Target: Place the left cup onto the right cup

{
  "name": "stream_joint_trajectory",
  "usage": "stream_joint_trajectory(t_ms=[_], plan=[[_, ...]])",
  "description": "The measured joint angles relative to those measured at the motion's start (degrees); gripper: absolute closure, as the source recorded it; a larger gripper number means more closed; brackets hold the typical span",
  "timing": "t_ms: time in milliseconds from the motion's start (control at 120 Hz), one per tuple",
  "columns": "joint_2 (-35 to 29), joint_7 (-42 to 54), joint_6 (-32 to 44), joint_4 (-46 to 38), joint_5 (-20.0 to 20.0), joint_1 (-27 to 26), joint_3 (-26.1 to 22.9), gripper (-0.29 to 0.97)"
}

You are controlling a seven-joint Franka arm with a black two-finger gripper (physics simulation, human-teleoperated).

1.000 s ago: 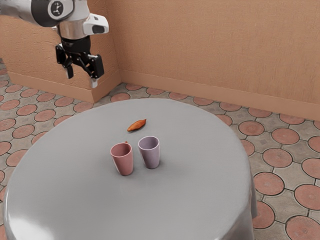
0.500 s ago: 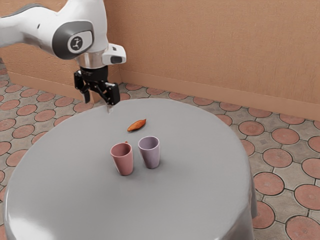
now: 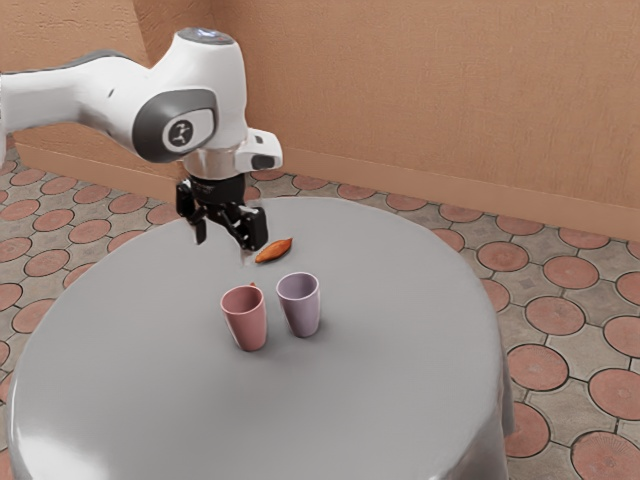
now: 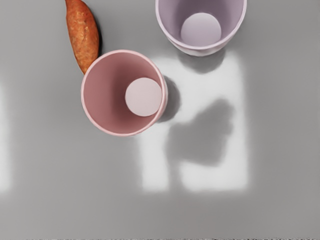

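Observation:
A pink cup [image 3: 245, 317] stands upright near the middle of the round grey table [image 3: 400, 400]. Just to its right in the exterior view stands a lilac cup [image 3: 299, 303], also upright. My black gripper [image 3: 224, 243] hangs open above the table, up and a little to the exterior view's left of the pink cup, holding nothing. From the wrist view I look straight down into the pink cup [image 4: 124, 92] and the lilac cup [image 4: 201, 25], both empty.
An orange sweet potato [image 3: 273, 250] lies on the table behind the cups, close to my gripper; in the wrist view the sweet potato [image 4: 82, 32] lies beside the pink cup's rim. A plaster wall and tiled floor surround the table.
My arm has swung down and toward the exterior view's right, from high near the wall corner to just over the table by the cups. The cups and sweet potato have not moved.

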Motion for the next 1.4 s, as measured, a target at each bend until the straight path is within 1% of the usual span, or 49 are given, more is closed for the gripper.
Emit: stream_joint_trajectory(t_ms=[217,408,692,1000,1217,1400], plan=[[0.81,-0.12,2.36,-1.1,-0.08,-0.6,0.2,0.0],[3.12,0.74,4.92,-0.97,-0.08,0.81,0.33,0.0],[4.61,1.81,7.06,-1.02,-0.08,2.64,0.42,0.0],[7.33,2.84,9.13,-1.04,-0.08,1.04,0.49,0.0],[9.91,3.61,10.84,-1.04,0.01,2.43,0.74,0.0],[11.31,4.1,12.28,-1.04,0.28,2.44,0.74,0.0]])
